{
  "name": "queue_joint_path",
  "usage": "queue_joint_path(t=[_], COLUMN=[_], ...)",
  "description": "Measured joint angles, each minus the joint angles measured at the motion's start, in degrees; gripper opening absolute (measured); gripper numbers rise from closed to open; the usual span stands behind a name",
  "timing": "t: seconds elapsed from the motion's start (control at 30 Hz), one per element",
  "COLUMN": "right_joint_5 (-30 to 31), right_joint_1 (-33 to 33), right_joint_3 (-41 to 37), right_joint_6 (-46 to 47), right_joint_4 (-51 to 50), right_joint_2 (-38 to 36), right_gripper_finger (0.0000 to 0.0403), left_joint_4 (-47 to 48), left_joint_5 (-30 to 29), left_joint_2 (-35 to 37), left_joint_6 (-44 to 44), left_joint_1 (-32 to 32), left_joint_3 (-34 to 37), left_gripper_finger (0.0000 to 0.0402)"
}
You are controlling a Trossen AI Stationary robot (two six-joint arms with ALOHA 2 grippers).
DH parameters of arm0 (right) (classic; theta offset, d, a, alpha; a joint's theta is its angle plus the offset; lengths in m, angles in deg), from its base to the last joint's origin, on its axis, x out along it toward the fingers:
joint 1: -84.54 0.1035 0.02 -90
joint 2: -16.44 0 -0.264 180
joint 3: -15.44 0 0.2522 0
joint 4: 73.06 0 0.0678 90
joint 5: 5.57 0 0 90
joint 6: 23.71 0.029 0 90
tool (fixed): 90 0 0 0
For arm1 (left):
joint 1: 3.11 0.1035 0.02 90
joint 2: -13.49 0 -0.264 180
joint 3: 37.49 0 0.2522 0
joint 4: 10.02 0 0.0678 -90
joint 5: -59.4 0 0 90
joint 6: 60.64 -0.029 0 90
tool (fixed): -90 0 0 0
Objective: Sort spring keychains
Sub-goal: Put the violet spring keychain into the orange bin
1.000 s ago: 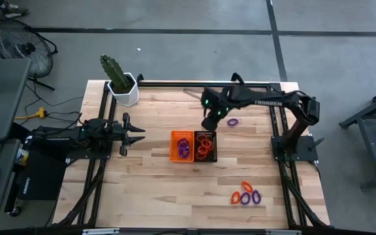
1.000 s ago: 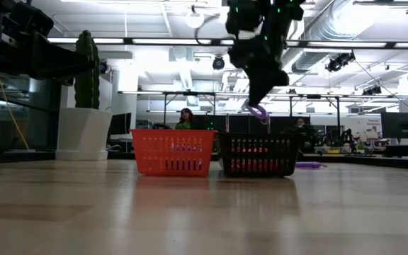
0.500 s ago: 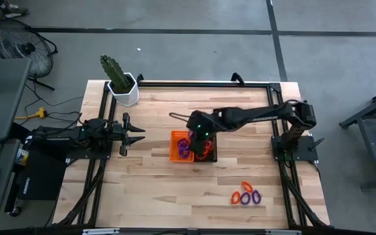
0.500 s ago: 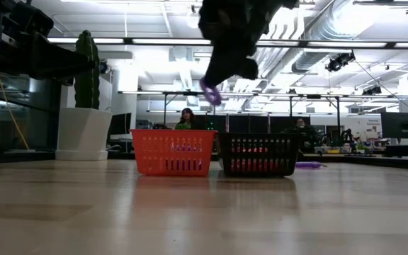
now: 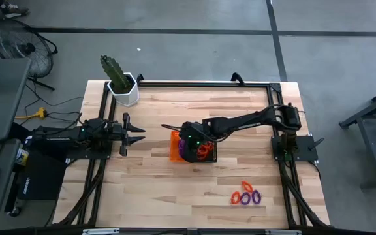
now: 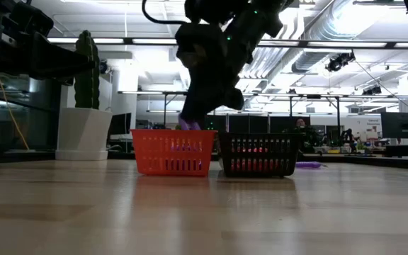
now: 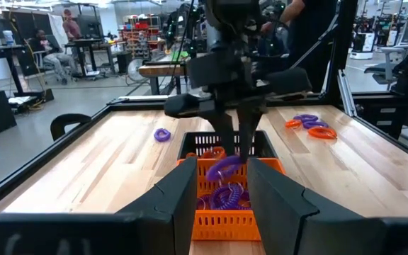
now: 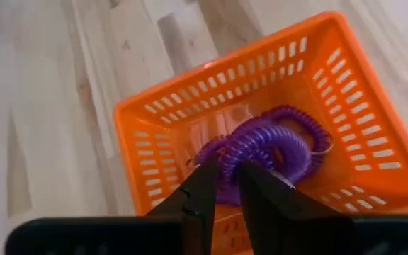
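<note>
Since a second ago, the right claw (image 5: pixel 188 145) has swung from the far side of the tabletop (image 5: pixel 142 189) to hang directly over the orange bin (image 8: pixel 346 92), carrying a purple spring keychain (image 7: pixel 225 168). Its fingers (image 8: pixel 202 185) stand only narrowly parted, the purple coil pinched between them above other purple keychains (image 8: pixel 289 145) lying in that bin. Orange keychains (image 5: pixel 205 149) lie in the black bin (image 6: pixel 259 155) beside it. Four more loops (image 5: pixel 246 195) lie near the tabletop's front right, and a lone purple loop (image 7: pixel 162 134) lies apart. Idle at the left edge, the left claw (image 5: pixel 134 134) has its fingers apart and empty.
</note>
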Motion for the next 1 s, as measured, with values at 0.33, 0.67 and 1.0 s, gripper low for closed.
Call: queue_joint_path(t=[0.33, 0.67, 1.0], right_joint_5=[6.8, 20.0, 17.4], right_joint_1=[2.2, 4.8, -8.1], right_joint_3=[0.0, 0.0, 0.0], right_joint_6=[4.0, 18.6, 29.2], right_joint_4=[-1.0, -11.9, -38.4], right_joint_2=[0.0, -5.5, -12.3], right_gripper_finger=[0.0134, 0.0219, 0.0226], left_joint_4=[0.0, 0.0, 0.0], left_joint_5=[0.0, 0.0, 0.0], left_joint_2=[0.0, 0.0, 0.0], left_joint_6=[0.0, 0.0, 0.0], left_joint_1=[0.0, 0.0, 0.0], left_joint_3=[0.0, 0.0, 0.0], left_gripper_finger=[0.0122, 0.0122, 0.0122])
